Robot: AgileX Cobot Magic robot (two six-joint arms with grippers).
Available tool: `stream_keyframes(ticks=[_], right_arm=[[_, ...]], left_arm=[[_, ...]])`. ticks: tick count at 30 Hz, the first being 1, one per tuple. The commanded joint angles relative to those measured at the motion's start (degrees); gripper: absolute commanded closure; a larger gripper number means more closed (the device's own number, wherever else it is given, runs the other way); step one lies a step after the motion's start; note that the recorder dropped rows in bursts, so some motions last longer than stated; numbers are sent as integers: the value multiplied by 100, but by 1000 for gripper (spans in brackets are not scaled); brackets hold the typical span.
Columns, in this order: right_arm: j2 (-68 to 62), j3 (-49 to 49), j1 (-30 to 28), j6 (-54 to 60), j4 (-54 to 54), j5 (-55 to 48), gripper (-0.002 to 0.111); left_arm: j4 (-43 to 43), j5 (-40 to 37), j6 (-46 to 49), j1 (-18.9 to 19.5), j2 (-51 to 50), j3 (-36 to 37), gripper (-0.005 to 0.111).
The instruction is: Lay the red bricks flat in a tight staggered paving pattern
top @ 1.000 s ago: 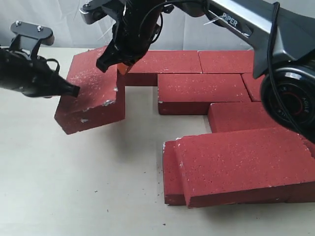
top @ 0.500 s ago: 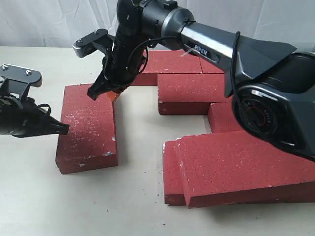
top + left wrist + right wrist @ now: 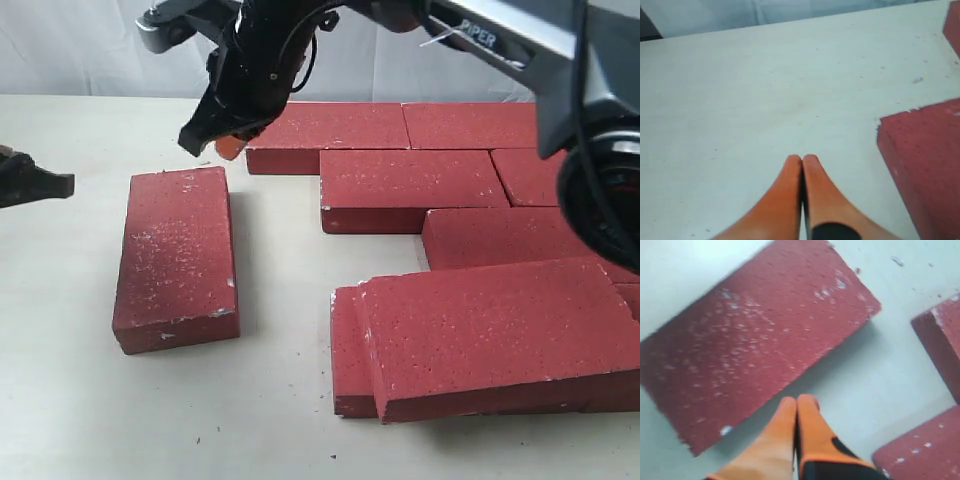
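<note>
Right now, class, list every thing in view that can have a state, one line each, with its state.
Lone dark red rectangular paving brick on the left: lying flat, apart from the others, ungripped.
Front dark red brick: tilted, propped on another brick.
Back dark red bricks: flat, in staggered rows.
Left claw: shut, empty.
Right claw: shut, empty, raised.

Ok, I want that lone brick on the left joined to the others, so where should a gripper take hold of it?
Probably across its width: the lone brick lies flat with bare table along both long sides, so come from above and clamp those side faces near mid-length. The right gripper, now shut, must open first.
</note>
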State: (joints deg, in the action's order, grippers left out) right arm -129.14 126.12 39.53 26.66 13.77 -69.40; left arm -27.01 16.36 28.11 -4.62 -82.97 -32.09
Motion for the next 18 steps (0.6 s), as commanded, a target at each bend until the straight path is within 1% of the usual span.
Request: stream_keyframes(ticks=[1,3,5,9,12,14,16,18], right_arm=[[406,-728,122,775,642,-56,109],[522,-1168,229,1096,638,-56,109],[600,-1609,350,1459,717,-56,109],[601,-2267,702,2346,829,-56,109],[534,-2461,960,2718,666,-56,109],[479,-2489,1082,2901,641,-56,109],[420,-2489,1177,3096,641,-56,109],[334,-2489,1241,3245,652,146,109]], left_arm=[[953,-444,-695,225,-501,-674,107],[1553,-954,-1152,225,-783,-1181,107],[1809,-1549,-1311,225,-1135,-1832,107],[1796,-2461,-1173,213,-1850,-2929,107],[1706,-2762,-1106,213,-2354,-3549,107],[1650,-3117,-1095,213,-2695,-3993,107],[1444,-3485,-890,213,-2985,-4376,107],[980,-3848,-446,213,-3268,-4750,107]])
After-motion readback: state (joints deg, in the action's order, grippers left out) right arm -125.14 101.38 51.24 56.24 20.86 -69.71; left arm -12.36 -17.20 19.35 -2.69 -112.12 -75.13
